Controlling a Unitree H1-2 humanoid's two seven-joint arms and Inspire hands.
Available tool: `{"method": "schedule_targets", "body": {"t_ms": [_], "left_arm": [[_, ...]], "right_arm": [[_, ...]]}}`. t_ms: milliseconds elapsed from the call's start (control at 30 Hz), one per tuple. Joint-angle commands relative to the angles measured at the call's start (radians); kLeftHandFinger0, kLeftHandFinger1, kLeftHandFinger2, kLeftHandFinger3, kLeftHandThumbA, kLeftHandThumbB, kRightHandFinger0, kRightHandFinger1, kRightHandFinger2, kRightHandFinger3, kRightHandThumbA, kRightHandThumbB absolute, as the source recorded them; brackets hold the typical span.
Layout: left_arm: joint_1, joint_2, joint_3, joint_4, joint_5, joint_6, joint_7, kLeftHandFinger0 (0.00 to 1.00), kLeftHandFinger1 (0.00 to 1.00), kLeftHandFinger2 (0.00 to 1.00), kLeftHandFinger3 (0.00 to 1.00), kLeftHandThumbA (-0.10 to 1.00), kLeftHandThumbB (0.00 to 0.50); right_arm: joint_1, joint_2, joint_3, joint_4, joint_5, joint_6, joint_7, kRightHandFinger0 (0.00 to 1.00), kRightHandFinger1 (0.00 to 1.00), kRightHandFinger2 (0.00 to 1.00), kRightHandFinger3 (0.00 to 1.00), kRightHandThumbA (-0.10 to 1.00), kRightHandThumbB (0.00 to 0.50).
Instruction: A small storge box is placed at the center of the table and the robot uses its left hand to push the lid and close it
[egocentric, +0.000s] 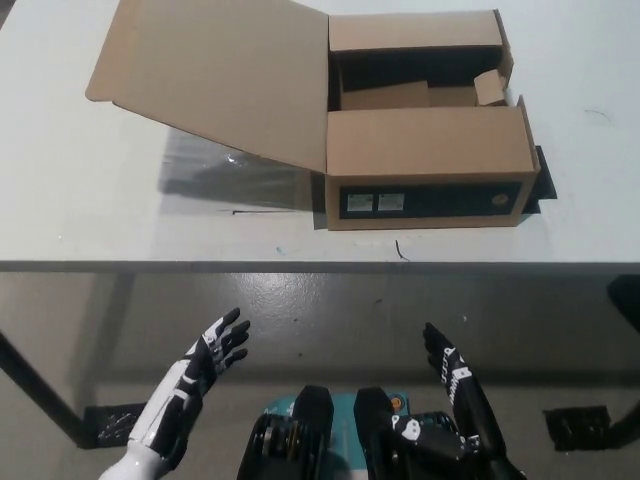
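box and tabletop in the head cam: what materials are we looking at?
Box: looks like plain brown cardboard, matte; folded flaps, creases and raw-cut edges show. Its big lid is the same board, open to the left. The front has a dark printed panel with small labels.
Tabletop: smooth, pale grey-white, probably laminate or painted board; it gives a faint sheen and a soft shadow, with no grain visible.

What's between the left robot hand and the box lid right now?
Head view: a clear plastic sheet. The left robot hand hangs open below the table's front edge; beyond it, the sheet lies on the tabletop before the open lid of the box.
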Motion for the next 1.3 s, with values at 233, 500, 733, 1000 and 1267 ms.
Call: {"method": "schedule_targets", "body": {"t_ms": [233, 500, 733, 1000, 1267], "left_arm": [[-0.108, 0.079, 0.100, -0.317, -1.046, 0.349, -0.140, 1.00, 1.00, 1.00, 1.00, 1.00, 0.445], [-0.157, 0.014, 0.185, -0.234, -1.166, 0.364, -0.063, 1.00, 1.00, 1.00, 1.00, 1.00, 0.445], [-0.174, -0.011, 0.223, -0.131, -1.126, 0.399, -0.103, 1.00, 1.00, 1.00, 1.00, 1.00, 0.446], [-0.232, -0.026, 0.249, -0.011, -1.100, 0.454, -0.145, 1.00, 1.00, 1.00, 1.00, 1.00, 0.441], [-0.280, -0.029, 0.287, 0.068, -1.102, 0.491, -0.165, 1.00, 1.00, 1.00, 1.00, 1.00, 0.415]], "right_arm": [[-0.007, 0.011, 0.014, -0.007, -0.011, -0.097, -0.017, 1.00, 1.00, 1.00, 1.00, 1.00, 0.355], [-0.001, 0.019, 0.021, 0.002, -0.013, -0.097, -0.012, 1.00, 1.00, 1.00, 1.00, 1.00, 0.361], [-0.002, 0.023, 0.029, 0.014, -0.014, -0.097, -0.009, 1.00, 1.00, 1.00, 1.00, 1.00, 0.373], [-0.012, 0.018, 0.015, 0.021, -0.011, -0.097, -0.013, 1.00, 1.00, 1.00, 1.00, 1.00, 0.373], [-0.019, 0.017, 0.017, 0.014, -0.017, -0.097, -0.023, 1.00, 1.00, 1.00, 1.00, 1.00, 0.370]]}}
